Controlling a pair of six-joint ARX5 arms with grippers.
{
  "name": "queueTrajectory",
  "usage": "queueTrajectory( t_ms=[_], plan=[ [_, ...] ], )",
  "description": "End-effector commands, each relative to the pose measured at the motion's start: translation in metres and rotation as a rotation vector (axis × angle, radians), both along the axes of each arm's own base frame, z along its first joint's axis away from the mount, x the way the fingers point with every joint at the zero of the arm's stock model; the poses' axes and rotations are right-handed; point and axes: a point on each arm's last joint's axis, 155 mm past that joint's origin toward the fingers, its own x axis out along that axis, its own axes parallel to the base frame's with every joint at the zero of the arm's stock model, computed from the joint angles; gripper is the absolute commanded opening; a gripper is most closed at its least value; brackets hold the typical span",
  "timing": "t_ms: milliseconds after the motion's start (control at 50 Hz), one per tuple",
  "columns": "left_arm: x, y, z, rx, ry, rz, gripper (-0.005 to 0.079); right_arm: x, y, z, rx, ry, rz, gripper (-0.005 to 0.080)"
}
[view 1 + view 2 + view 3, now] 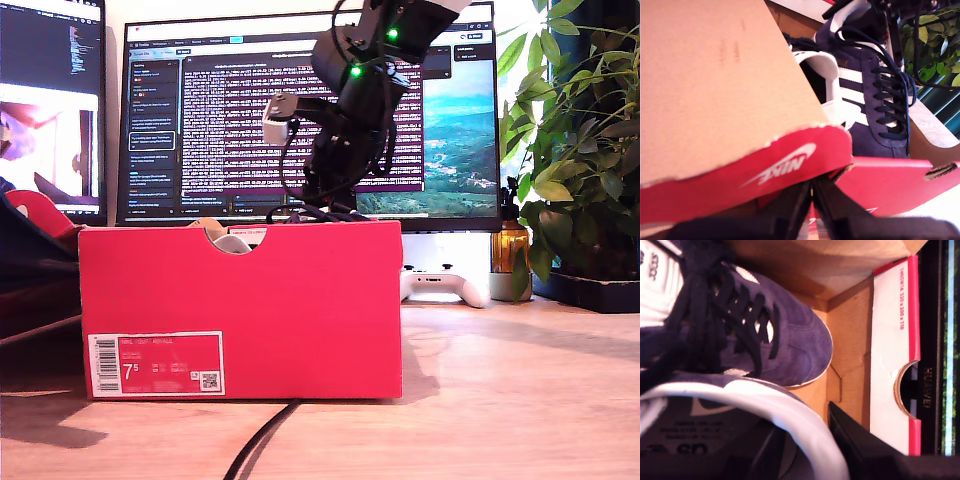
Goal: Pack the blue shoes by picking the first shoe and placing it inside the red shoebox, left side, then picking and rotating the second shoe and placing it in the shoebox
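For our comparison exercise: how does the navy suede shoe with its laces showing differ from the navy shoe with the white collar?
The laced navy suede shoe shows its upper, toe towards the notched box wall; the white-collared navy shoe shows its opening and printed insole. Only the collared shoe sits between my second gripper's fingers. Both lie inside the red cardboard shoebox.

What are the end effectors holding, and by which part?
My second end effector grips a blue shoe by its white-lined collar, inside the red shoebox. My first end effector sits at the lid's red rim; a hold cannot be told.
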Motion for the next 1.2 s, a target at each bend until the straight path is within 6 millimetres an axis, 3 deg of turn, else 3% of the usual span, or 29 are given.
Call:
queueTrajectory(
  t_ms=[0, 280, 500, 600, 800, 900, 1100, 1180],
  plan=[
    [-0.002, -0.001, 0.001, 0.000, -0.014, -0.007, -0.0021, -0.004, 0.010, -0.005, -0.009, 0.005, 0.011, 0.0233],
    [-0.002, -0.001, 0.001, 0.001, -0.014, -0.007, -0.0021, -0.001, 0.005, -0.006, -0.026, 0.000, -0.044, 0.0310],
    [-0.003, -0.002, 0.001, -0.007, -0.008, -0.016, -0.0021, 0.017, -0.027, 0.000, -0.138, -0.083, -0.187, 0.0309],
    [-0.003, -0.003, 0.001, -0.009, -0.008, -0.019, -0.0021, 0.022, -0.038, 0.012, -0.158, -0.118, -0.260, 0.0309],
    [-0.005, -0.005, 0.001, -0.015, -0.005, -0.033, -0.0021, 0.022, -0.030, 0.050, -0.012, -0.125, -0.401, 0.0304],
    [-0.004, -0.006, 0.005, -0.017, -0.015, -0.034, -0.0021, 0.015, -0.026, 0.067, 0.081, -0.080, -0.496, 0.0258],
    [0.000, -0.007, 0.023, -0.039, -0.088, -0.036, -0.0021, 0.002, -0.024, 0.098, 0.181, -0.024, -0.596, -0.0020],
    [0.000, -0.007, 0.027, -0.044, -0.100, -0.038, -0.0021, -0.007, -0.021, 0.104, 0.222, 0.030, -0.623, -0.0010]
  ],
)
